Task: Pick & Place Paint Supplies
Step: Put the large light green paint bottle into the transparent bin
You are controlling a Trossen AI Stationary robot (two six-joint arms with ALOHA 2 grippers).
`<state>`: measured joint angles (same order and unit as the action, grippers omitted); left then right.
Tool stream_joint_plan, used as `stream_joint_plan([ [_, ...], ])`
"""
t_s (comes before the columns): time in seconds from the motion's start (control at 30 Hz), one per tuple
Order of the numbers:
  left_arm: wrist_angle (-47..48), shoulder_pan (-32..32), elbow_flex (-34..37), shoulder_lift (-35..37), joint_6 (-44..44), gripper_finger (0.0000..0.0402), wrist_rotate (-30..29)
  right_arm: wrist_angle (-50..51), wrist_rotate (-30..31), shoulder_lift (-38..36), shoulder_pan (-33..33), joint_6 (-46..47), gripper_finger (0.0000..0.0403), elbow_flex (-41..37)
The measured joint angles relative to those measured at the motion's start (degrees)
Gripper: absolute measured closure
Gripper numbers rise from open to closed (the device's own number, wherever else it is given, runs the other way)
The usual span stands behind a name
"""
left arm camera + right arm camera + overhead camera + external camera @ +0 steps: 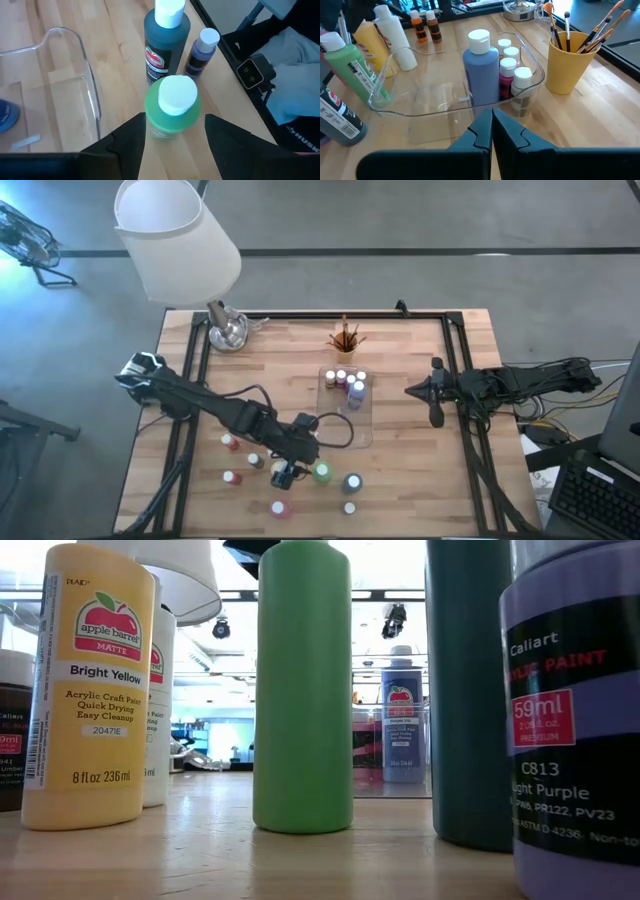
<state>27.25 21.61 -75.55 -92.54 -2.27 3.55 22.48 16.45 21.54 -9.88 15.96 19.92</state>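
Observation:
A green paint bottle [172, 117] with a white cap stands upright near the table's front middle [321, 472]. My left gripper [175, 125] is part open above it. Just beyond it stand a dark teal bottle [165, 45] and a small purple one [201, 52]. More small bottles [232, 478] stand on the wood to the left. The clear tray [325, 435] holds several bottles [480, 70]. The yellow cup [567, 65] holds the brushes [592, 32]. My right gripper [492, 117] is shut on nothing and hovers at the table's right side [410, 391]. My left gripper has its two fingers apart, just above the green bottle. The fingers slant down at it from the table's far left. The bottle is upright, with its base on the table [303, 825].
A lamp with a white shade [180, 240] stands at the far left corner. A large yellow bottle [88, 690] and a white one [395, 37] stand left of the tray. Black rails [460, 380] run along the table's sides. Bare wood lies right of the tray.

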Motion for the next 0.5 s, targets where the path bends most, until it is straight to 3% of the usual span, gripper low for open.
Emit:
stream_joint_plan([
  [0.5,-5.45,0.01,0.09,-1.72,2.48,0.0193,1.03,-0.02,0.02,0.00,0.02,0.09,0.0394,0.00],
])
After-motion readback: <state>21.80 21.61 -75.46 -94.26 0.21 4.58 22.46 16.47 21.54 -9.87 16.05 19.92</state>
